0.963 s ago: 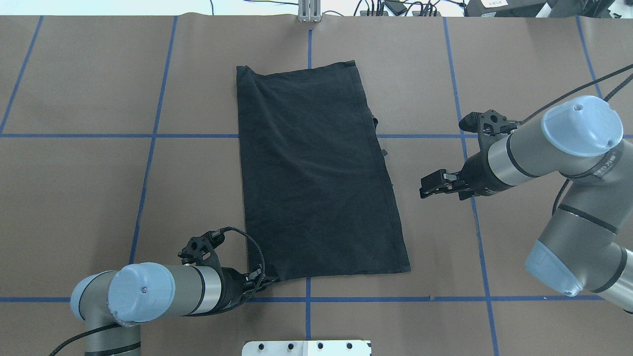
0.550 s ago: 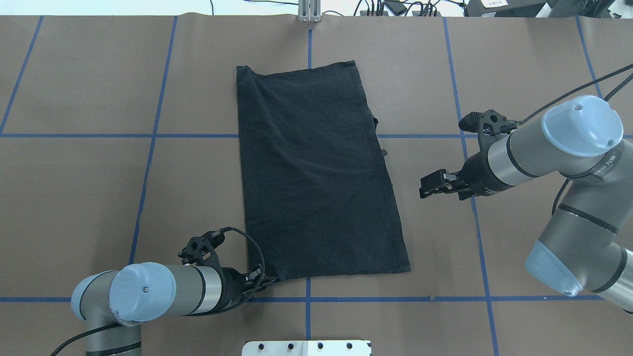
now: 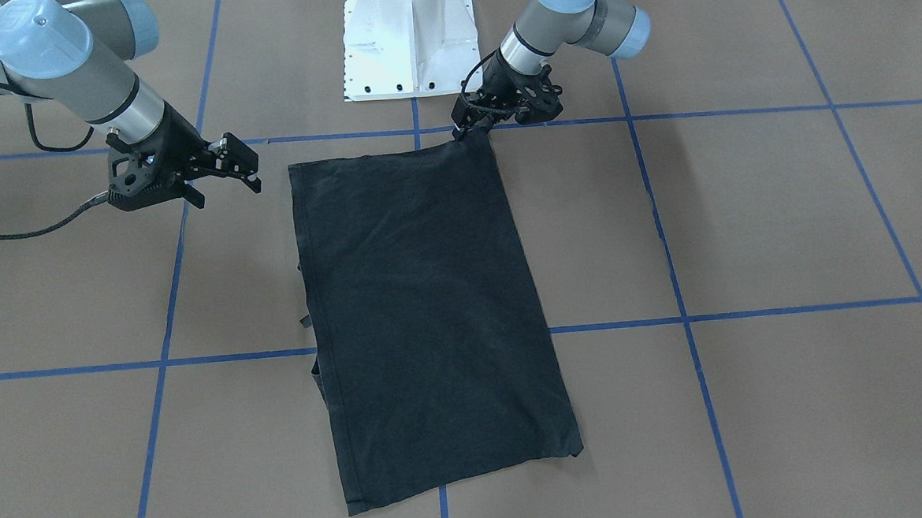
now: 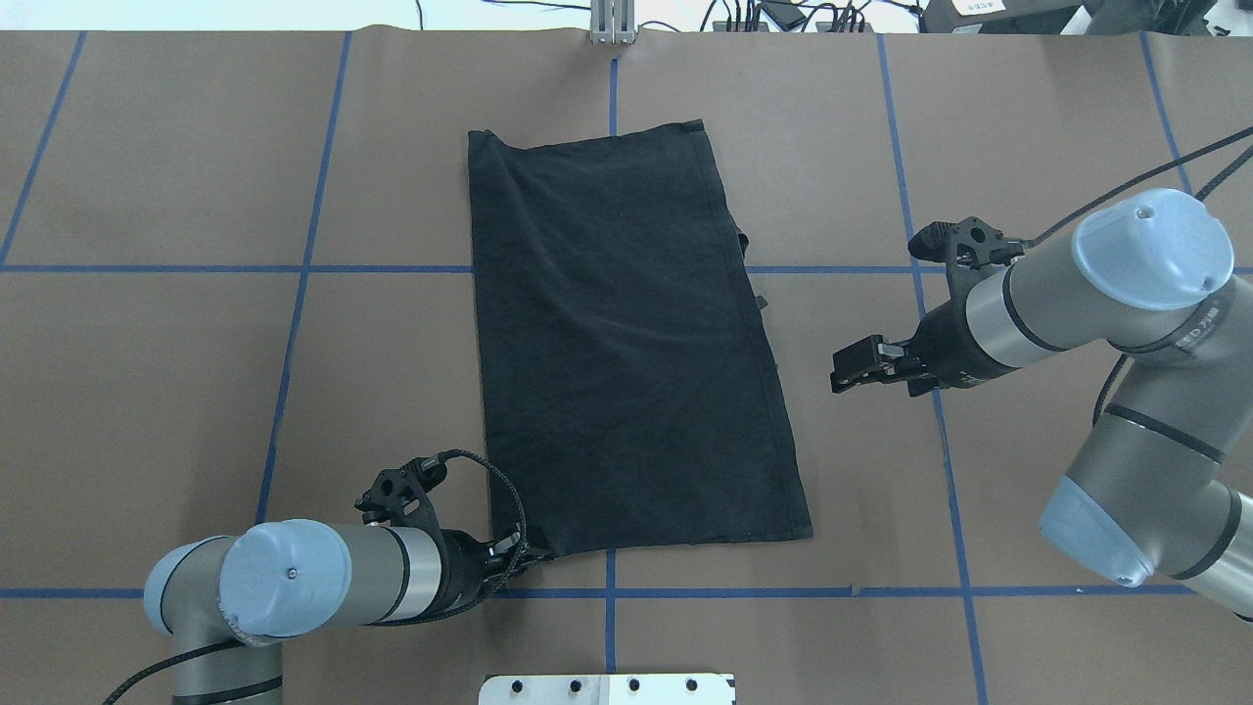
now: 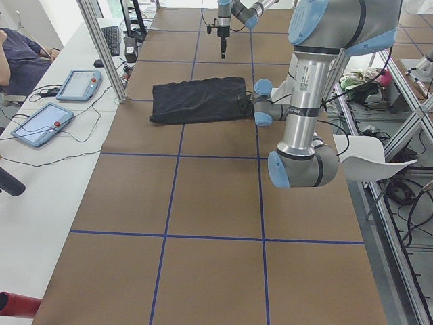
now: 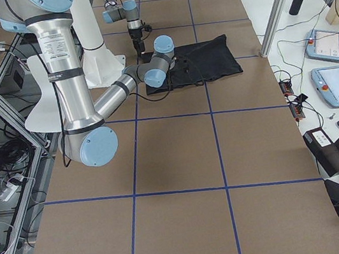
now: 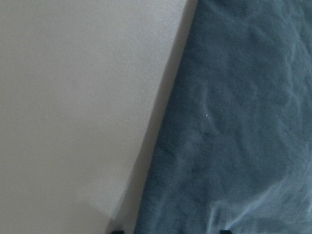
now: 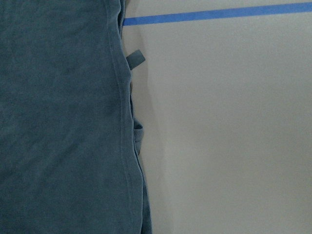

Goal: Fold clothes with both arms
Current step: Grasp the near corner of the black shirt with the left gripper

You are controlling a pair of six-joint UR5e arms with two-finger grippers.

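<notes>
I work in a robotics lab: my left arm (image 4: 323, 586) and right arm (image 4: 1057, 294) flank a paper-covered table (image 4: 147, 411) gridded with blue tape (image 4: 147, 267), beside teach pendants (image 5: 42, 124) on a side bench (image 5: 40, 193), inside aluminium framing (image 5: 103, 51).

T-shirt (image 4: 626, 343) flat at centre of table (image 4: 196, 392), long side running away from robot. Pedestal (image 4: 607, 688) at table's robot-side edge, near shirt's near hem, not touching. Left gripper (image 4: 524, 556) at shirt's near-left corner, against cloth. Right gripper (image 4: 850, 367) right of shirt, level with its middle, apart from cloth. Two tablets (image 5: 79, 84) on bench (image 5: 40, 196) beyond table's far edge.
</notes>
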